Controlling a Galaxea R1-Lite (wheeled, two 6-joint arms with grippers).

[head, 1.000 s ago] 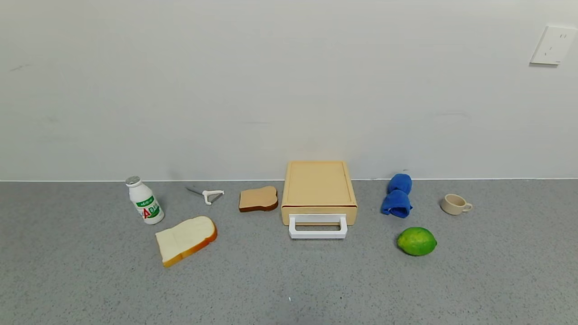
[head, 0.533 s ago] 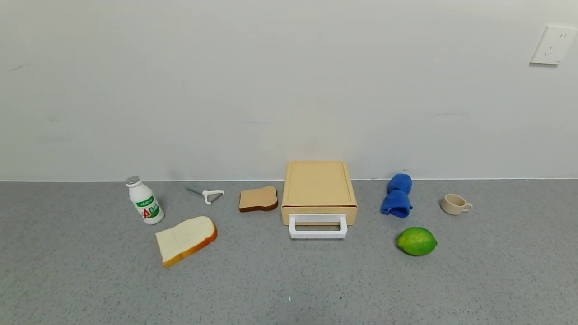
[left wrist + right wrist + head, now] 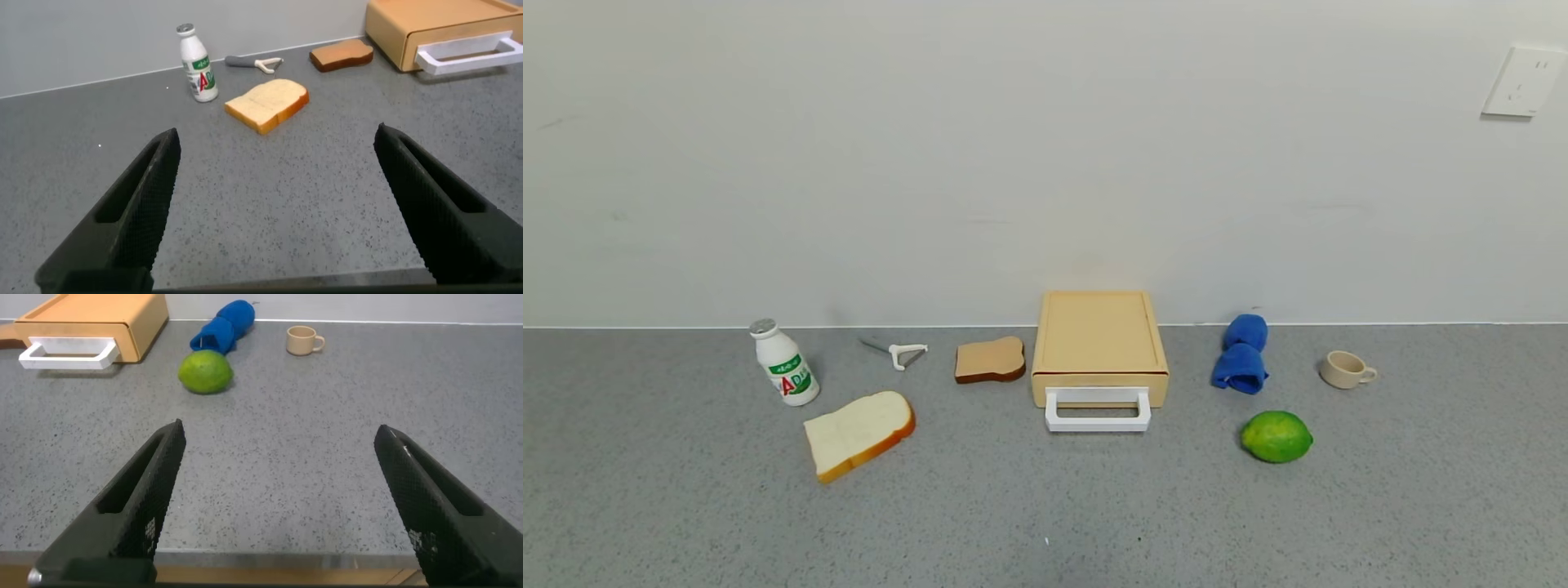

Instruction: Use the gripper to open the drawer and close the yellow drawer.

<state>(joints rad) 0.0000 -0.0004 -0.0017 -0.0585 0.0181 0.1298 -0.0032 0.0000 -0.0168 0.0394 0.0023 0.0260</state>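
The pale yellow-tan drawer box stands at the back middle of the grey counter against the wall, its tray pushed in. Its white loop handle faces me. The box also shows in the left wrist view and the right wrist view. My left gripper is open and empty, near the counter's front edge, far from the drawer. My right gripper is open and empty, also at the front edge. Neither arm shows in the head view.
Left of the box lie a brown bread slice, a white bread slice, a peeler and a white bottle. To its right are a blue cloth, a lime and a beige cup.
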